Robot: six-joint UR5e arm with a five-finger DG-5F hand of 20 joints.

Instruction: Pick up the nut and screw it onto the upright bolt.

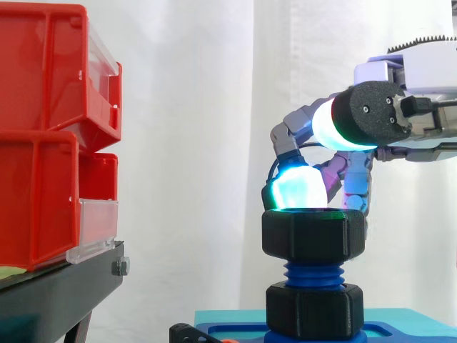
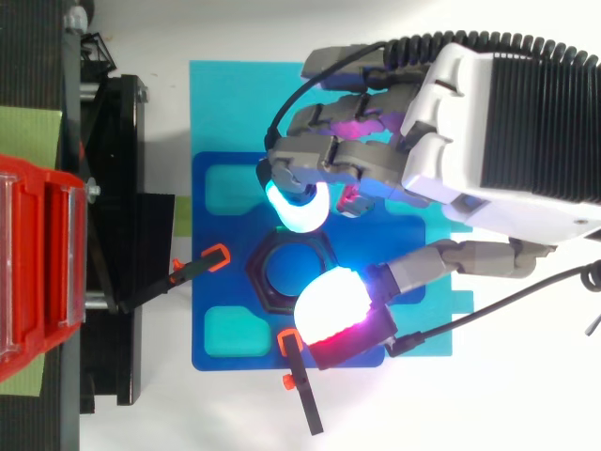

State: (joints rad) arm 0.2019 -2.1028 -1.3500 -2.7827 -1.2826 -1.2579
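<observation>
Hand is over nut (image 1: 313, 232) atop blue bolt (image 1: 314, 275); pads (image 2: 329, 301) cd slip, I'd guess, or nut cross-thread if tilted

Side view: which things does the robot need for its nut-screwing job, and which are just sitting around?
For the job:
- black nut, sitting at the top of the bolt
- upright bolt, blue
- hand, right over the nut
- blue plate under the bolt

Just sitting around:
- red bins, stacked
- black stand under them
</observation>
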